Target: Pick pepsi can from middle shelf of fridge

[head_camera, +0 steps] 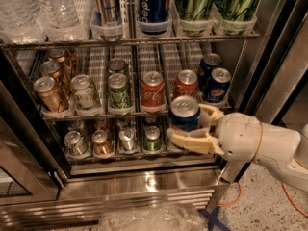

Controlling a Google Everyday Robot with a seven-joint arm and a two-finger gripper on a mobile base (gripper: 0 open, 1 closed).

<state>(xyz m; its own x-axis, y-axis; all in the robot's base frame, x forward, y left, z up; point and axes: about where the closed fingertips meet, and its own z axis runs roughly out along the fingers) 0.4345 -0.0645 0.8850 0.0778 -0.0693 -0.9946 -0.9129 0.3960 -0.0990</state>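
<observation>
Hand [186, 125] grips pepsi can [184, 110] — before the middle shelf [98, 114].

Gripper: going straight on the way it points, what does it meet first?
The gripper, shut on the pepsi can, points left; likely the front edge of the middle shelf or a red cola can on it comes first, though depth is unclear.

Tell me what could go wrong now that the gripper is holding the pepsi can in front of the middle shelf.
The jaws of the gripper appear to clasp the pepsi can low on its body, so it might tip or slip out. A swing to the left of the picture could clip the red cola can at the front of the middle shelf. The arm sits near the dark door frame and may graze it on retreat.
</observation>
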